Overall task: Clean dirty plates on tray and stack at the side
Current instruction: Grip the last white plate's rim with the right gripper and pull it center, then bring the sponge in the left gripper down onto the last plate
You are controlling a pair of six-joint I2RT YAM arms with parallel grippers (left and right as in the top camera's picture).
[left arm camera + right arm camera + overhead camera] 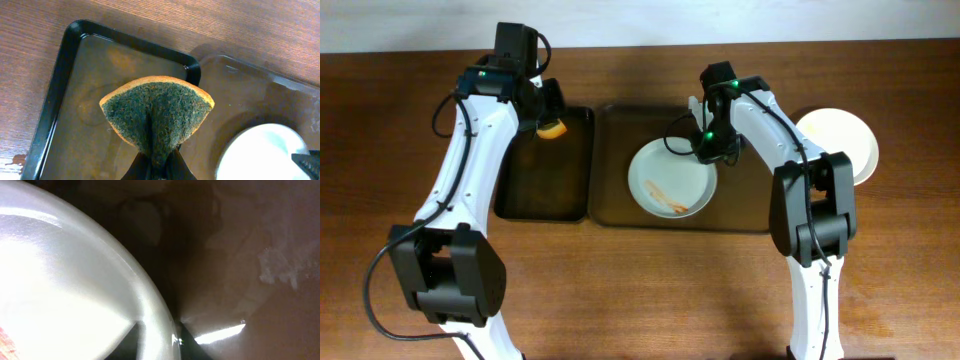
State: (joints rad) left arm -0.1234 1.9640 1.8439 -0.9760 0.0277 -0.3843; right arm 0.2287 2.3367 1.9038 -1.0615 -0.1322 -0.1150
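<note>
Right end effector (pixel 155 341) grips plate (pixel 658 166) rim — left end effector (pixel 156 164) grips sponge (pixel 157 112).

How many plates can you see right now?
2. One sauce-streaked plate lies in the large tray; one clean plate sits on the table right of it, possibly hiding another beneath.

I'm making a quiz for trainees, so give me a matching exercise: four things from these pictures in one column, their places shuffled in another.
1. sponge
2. streaked plate
3. plain plate
4. right gripper

A. on the table, right of the trays
B. on the large tray
C. at the streaked plate's rim
D. in the left gripper

Pairs: 1-D, 2-B, 3-A, 4-C.
</note>
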